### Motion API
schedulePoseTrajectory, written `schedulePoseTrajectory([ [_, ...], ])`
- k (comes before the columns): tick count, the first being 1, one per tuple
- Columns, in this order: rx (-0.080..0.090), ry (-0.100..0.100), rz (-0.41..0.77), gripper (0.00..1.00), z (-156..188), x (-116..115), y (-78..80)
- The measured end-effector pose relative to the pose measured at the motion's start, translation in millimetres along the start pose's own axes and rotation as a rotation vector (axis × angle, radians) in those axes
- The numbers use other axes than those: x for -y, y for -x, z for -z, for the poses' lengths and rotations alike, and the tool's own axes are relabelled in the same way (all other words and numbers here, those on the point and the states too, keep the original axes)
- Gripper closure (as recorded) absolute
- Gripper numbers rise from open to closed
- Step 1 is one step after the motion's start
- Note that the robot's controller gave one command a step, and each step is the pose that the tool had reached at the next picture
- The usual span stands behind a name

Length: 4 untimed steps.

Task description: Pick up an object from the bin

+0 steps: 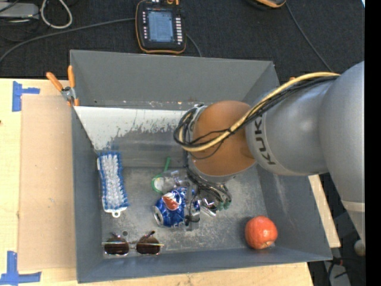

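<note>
Claw (pixel 200 210) sits low beside crushed blue can (pixel 171 210), ctr of bin (pixel 149 82); open/closed state cannot be told; lift apparently not yet done.

- arm (pixel 297 130): black letters "KUK" on the grey casing, running sideways just beside the orange cover (pixel 220 139). The rest of the word curves out of sight.
- crushed blue can (pixel 172 210), middle of the bin (pixel 83 159) floor: round red, white and blue emblem on the side facing up. No wording on it can be read.
- handheld controller (pixel 159 25), beyond the bin's far wall: lit bluish screen in an orange-edged case. Screen content and button marks are too small to read.
</note>
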<state>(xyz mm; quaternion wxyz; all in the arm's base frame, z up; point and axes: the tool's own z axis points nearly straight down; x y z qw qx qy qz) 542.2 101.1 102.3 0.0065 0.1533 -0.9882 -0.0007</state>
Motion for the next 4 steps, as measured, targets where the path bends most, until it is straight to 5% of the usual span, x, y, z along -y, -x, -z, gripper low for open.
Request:
schedulePoseTrajectory([
  [1,0.024,-0.005,0.201,0.00,-33,6,23.1],
  [2,0.005,0.000,-0.098,1.00,-32,12,12.6],
  [4,0.002,0.001,-0.099,1.00,-25,12,11.2],
])
